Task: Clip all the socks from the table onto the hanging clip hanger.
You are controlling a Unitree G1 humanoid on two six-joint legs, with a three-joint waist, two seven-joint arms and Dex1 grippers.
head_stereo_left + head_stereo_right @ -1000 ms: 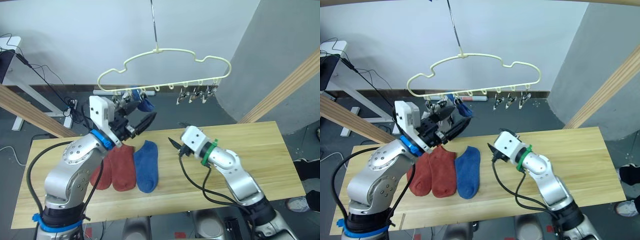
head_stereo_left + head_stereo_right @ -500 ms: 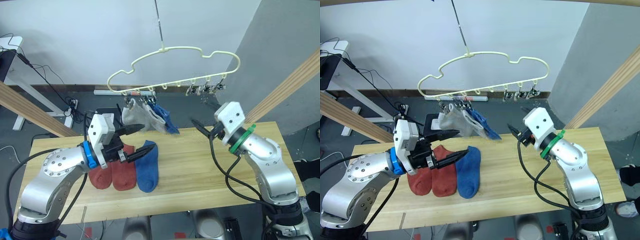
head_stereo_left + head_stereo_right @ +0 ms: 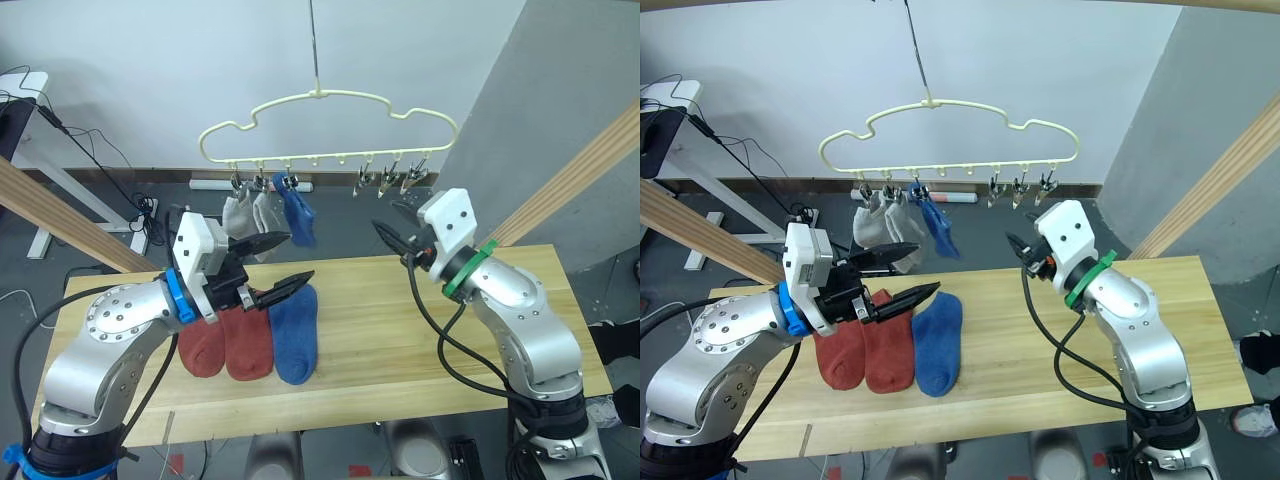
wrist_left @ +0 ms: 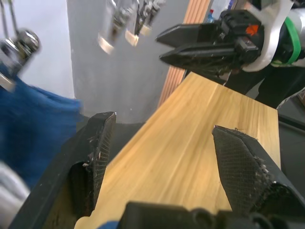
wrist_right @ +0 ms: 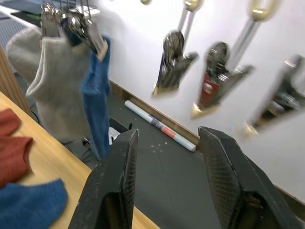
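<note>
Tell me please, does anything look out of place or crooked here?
Nothing stands out. Three socks hang from the clip hanger, which hangs level; three more lie flat, side by side, on the table. Left pincer and right pincer are empty.

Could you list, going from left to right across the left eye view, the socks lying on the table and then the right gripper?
Rust-red sock → second rust-red sock → blue sock → right gripper, raised above the table near the empty clips.
</note>
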